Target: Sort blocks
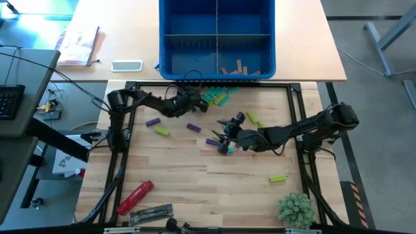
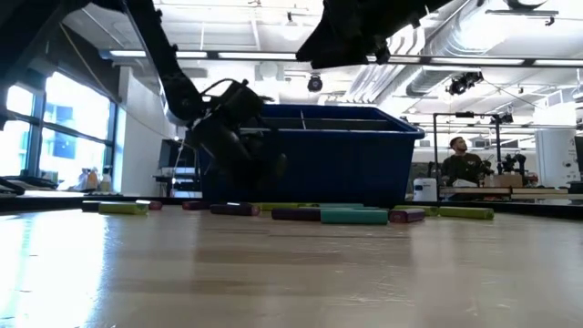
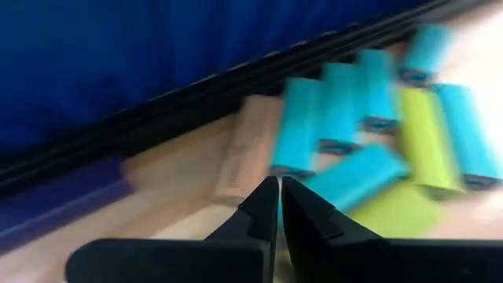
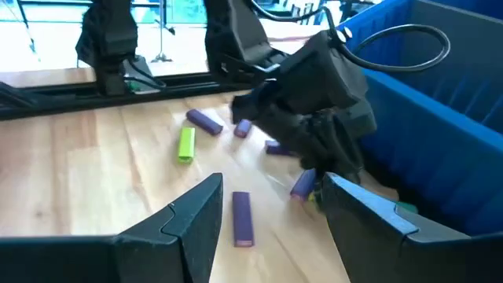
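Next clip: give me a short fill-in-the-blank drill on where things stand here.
1. The left hand, beside the cluster of teal blocks, has its fingers ____.
2. The right hand hovers over the table with its fingers ____.
3. The tan blocks lie inside the ____ bin.

Missing words: shut; open; blue

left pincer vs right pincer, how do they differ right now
The left pincer is shut, its fingers pressed together with nothing visible between them; the right pincer stands open and empty. The left one sits by the blue bin at the pile of teal blocks; the right one hovers mid-table over a purple block. Both are dark two-finger pincers working over the wooden table.
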